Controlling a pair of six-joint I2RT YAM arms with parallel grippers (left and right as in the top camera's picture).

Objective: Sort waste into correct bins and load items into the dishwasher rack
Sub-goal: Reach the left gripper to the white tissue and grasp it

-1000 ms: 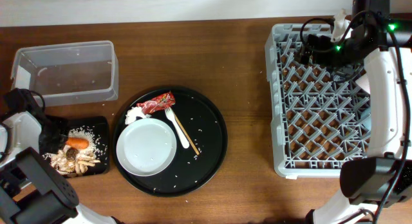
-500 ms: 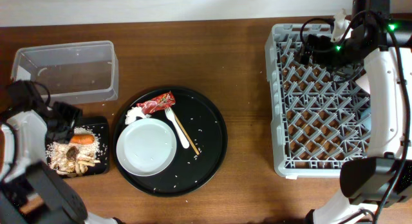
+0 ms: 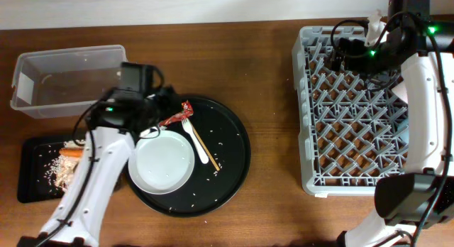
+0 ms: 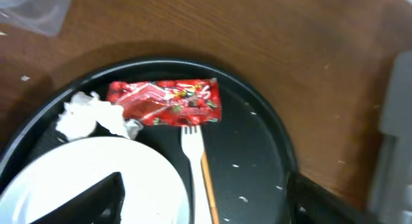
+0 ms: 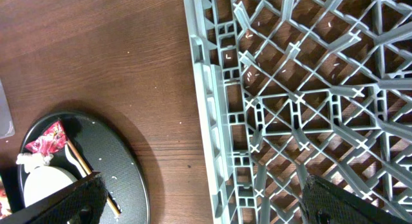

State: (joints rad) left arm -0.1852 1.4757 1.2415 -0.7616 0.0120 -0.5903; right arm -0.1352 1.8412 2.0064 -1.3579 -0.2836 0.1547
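Note:
On the round black tray (image 3: 227, 169) lie a red shiny wrapper (image 3: 176, 113), a crumpled white tissue (image 3: 147, 126), a pale plate (image 3: 162, 162), a white fork (image 3: 195, 139) and a thin chopstick (image 3: 207, 149). My left gripper (image 3: 157, 111) hovers open over the tray's upper left. The left wrist view shows the wrapper (image 4: 166, 102), the tissue (image 4: 90, 118), the plate (image 4: 96, 185) and the fork (image 4: 190, 150) below my left gripper (image 4: 206, 205), which holds nothing. Over the far left corner of the grey dishwasher rack (image 3: 362, 112), my right gripper (image 3: 339, 54) stands open and empty; the right wrist view shows it (image 5: 209, 205) above the rack's rim (image 5: 212, 89).
A clear plastic tub (image 3: 71, 80) stands at the back left. In front of it, a flat black tray (image 3: 28, 187) holds rice (image 3: 55, 170) and an orange carrot (image 3: 71, 152). My left arm crosses above that tray's right end.
My left arm has swung right, from over the flat black tray to over the round tray, and its jaws have opened wider. The right arm has not moved.

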